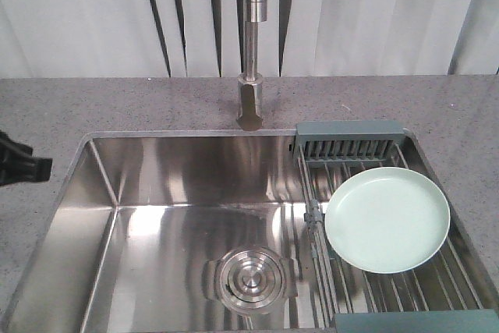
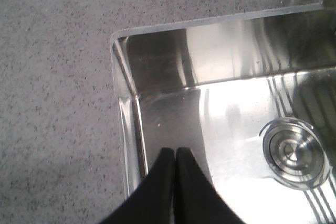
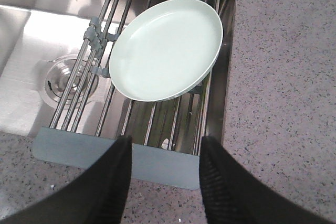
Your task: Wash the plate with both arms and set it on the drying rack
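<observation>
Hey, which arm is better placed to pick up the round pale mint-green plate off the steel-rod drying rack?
Right. The right gripper is open, its fingers aimed at the round pale mint-green plate lying on the steel-rod drying rack. The left gripper is shut near the steel sink's left edge, away from the plate.

We see bright, even light from above in all three views. The steel sink (image 1: 156, 224) throws strong glare: white patches left of the drain (image 1: 251, 277) in the front view, and blown-out floor around the drain in the left wrist view. The plate (image 1: 387, 219) is evenly lit with a soft shadow beneath it on the rack (image 3: 157, 114). Near the lens, the left gripper (image 2: 175, 153) and right gripper (image 3: 164, 148) look soft and featureless black. The left wrist view is slightly hazy overall.
</observation>
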### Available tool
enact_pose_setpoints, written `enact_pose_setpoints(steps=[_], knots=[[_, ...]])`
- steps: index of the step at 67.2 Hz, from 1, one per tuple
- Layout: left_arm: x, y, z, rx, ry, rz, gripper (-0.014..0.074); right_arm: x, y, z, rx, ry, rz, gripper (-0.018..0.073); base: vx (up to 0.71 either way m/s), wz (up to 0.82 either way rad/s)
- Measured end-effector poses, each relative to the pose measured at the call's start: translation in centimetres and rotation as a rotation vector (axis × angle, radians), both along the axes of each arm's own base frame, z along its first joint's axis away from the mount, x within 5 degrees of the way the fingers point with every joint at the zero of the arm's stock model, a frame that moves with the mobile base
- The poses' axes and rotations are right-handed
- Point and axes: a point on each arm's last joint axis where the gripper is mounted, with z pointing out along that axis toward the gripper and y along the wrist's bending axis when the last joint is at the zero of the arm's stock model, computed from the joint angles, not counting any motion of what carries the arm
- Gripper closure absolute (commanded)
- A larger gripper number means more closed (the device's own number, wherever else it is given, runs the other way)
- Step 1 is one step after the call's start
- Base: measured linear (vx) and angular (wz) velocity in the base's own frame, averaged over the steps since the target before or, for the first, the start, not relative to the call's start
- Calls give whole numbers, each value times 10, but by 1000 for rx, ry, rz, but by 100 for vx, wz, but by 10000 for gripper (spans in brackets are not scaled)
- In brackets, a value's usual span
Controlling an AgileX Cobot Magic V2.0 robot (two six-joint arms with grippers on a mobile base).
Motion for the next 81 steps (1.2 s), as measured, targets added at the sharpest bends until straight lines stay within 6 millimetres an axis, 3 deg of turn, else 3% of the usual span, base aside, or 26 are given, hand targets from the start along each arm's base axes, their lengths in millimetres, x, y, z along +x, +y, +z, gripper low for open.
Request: enact_pose_setpoints(steps=[24, 42, 53, 81], knots=[[-72, 14, -26, -36, -76, 20, 604, 0, 0, 0, 0, 0, 0, 258, 0, 0], [-108, 21, -36, -58, -167, 22, 604, 0, 0, 0, 0, 0, 0, 258, 0, 0], [-118, 22, -39, -63, -192, 22, 603, 0, 0, 0, 0, 1, 0, 258, 0, 0], [-119, 23, -39, -64, -196, 22, 603, 0, 0, 0, 0, 1, 0, 258, 0, 0]])
